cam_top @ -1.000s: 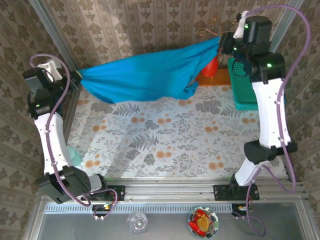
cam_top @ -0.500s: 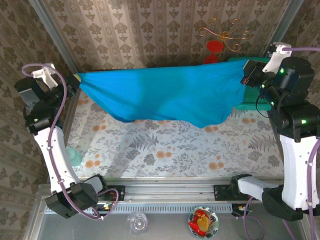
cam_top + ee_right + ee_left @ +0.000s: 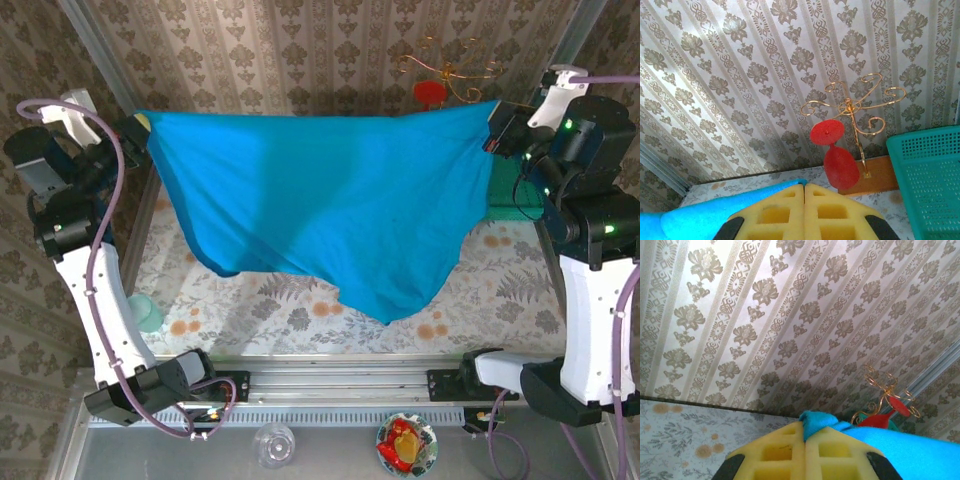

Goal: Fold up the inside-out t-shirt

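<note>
Foremost, inside-out t-shirt (image 3: 330, 200): plain bright blue cloth, lifted off the table and spread wide between the two grippers along the far edge. The top edge is nearly taut. The lower edge sags to a point right of centre, over the near half of the table; whether that point touches the surface cannot be told.
Left gripper (image 3: 140, 127): raised above the far left corner. Its yellow pads (image 3: 775, 457) are pressed together, and a bunch of blue cloth pokes out at their seam.
Right gripper (image 3: 497, 130): raised above the far right corner. Its pads (image 3: 835, 217) are closed flush, clamping the shirt's other upper corner, with blue cloth trailing away to one side.
Table (image 3: 300, 305): floral-patterned surface, walled in by patterned wallpaper.
Mesh basket (image 3: 517, 200): teal plastic, at the right edge near the far right corner, partly covered by the shirt's right side.
Gold rack (image 3: 450, 65): thin wire stand on a wooden base at the far edge, just beside the basket.
Red glass (image 3: 430, 93): hanging from the rack, foot up and bowl down.
</note>
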